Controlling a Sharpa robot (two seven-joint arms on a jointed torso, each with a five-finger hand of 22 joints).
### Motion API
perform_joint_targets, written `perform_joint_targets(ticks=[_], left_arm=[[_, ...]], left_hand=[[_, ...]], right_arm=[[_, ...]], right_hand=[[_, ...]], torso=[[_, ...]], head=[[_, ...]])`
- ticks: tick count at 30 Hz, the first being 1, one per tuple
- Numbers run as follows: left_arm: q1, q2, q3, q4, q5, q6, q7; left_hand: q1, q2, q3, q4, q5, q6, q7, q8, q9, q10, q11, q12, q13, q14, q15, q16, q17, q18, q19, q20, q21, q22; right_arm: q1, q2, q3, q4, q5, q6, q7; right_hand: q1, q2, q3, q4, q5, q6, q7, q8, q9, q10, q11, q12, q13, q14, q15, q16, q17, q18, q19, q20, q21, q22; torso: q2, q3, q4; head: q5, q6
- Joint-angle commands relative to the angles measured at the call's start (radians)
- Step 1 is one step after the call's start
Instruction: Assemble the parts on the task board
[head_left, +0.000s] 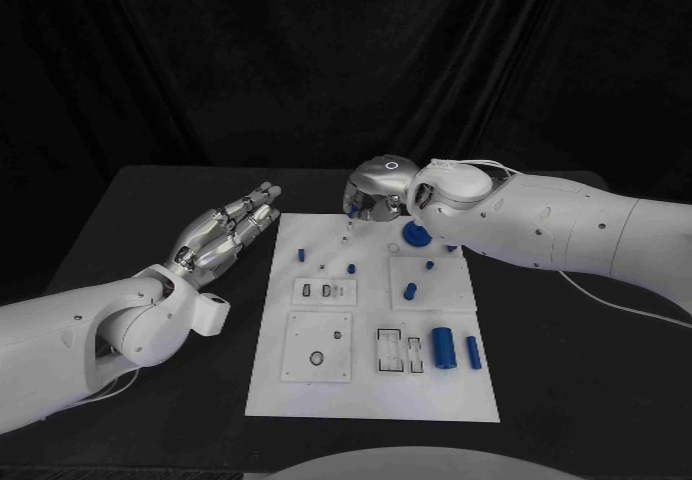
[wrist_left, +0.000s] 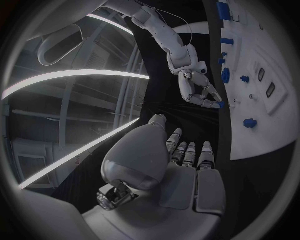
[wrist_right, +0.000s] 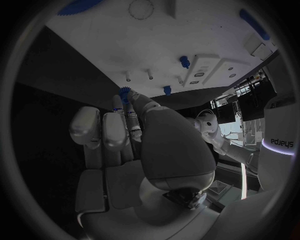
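- Task board (head_left: 372, 395) is lying flat in the middle of the black tabletop (head_left: 144, 210), with blue parts scattered over it: a large gear (head_left: 414, 236) near its 1 o'clock corner, pegs (head_left: 302, 254) toward 11 o'clock, and two cylinders (head_left: 444, 348) toward 4 o'clock
- Right hand (head_left: 378, 192) is hovering over the board's 12 o'clock edge, and in the right wrist view its fingertips (wrist_right: 127, 96) are pinching a small blue toothed part (wrist_right: 124, 92) just off that edge
- Left hand (head_left: 224, 235) is waiting beside the board at its 10 o'clock side, holding nothing, with its fingers stretched out straight and lying close together
- The step in hand looks like seating the pinched part; to do it well, the right hand should be keeping the piece level, lining it up squarely over its post, and lowering slowly without nudging the thin pins (wrist_right: 149, 74) standing nearby
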Motion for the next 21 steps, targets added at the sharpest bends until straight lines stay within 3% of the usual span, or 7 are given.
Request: perform_joint_targets(ticks=[1, 6, 21], left_arm=[[0.003, 0.004, 0.001, 0.000, -0.001, 0.016, 0.242], [0.002, 0.008, 0.001, -0.003, -0.001, 0.019, 0.243], [0.002, 0.016, 0.001, -0.012, -0.001, 0.029, 0.243]], left_hand=[[0.010, -0.001, 0.007, -0.001, 0.004, 0.006, 0.000, 0.003, 0.001, 0.001, 0.009, -0.001, 0.000, 0.001, 0.007, -0.004, -0.001, 0.020, -0.001, 0.005, -0.003, -0.001], [0.010, 0.000, 0.009, -0.001, 0.004, 0.005, 0.000, 0.003, 0.000, 0.001, 0.009, -0.001, 0.000, 0.001, 0.008, -0.004, -0.001, 0.021, -0.001, 0.006, -0.003, -0.001], [0.011, 0.002, 0.012, -0.001, 0.003, 0.004, 0.002, 0.003, 0.000, 0.000, 0.011, -0.002, 0.000, 0.001, 0.010, -0.004, -0.001, 0.021, -0.001, 0.008, -0.003, -0.001]], right_arm=[[-0.007, 0.002, 0.001, -0.008, 0.000, 0.010, -0.005], [-0.017, 0.008, 0.001, -0.024, 0.000, 0.012, -0.006], [-0.036, 0.031, 0.001, -0.053, 0.000, 0.000, -0.019]], right_hand=[[0.002, -0.008, 0.006, 0.000, 0.001, -0.003, 0.003, -0.007, 0.000, 0.007, -0.008, -0.003, 0.000, 0.039, 0.009, 0.003, 0.000, -0.018, -0.001, 0.004, 0.006, 0.001], [0.001, -0.008, 0.007, 0.001, 0.001, -0.005, 0.003, -0.008, -0.001, 0.006, -0.007, -0.003, 0.000, 0.038, 0.010, 0.004, 0.000, -0.018, -0.002, 0.005, 0.006, 0.002], [-0.003, -0.008, 0.008, 0.005, -0.001, -0.009, 0.005, -0.013, -0.002, 0.002, -0.005, -0.005, 0.000, 0.036, 0.012, 0.006, 0.000, -0.018, -0.005, 0.007, 0.007, 0.005]], torso=[[-0.001, 0.0007, -0.0009], [-0.002, 0.0003, -0.0026], [-0.001, 0.0007, 0.0024]], head=[[0.000, 0.000], [0.002, 0.000], [-0.003, -0.003]])
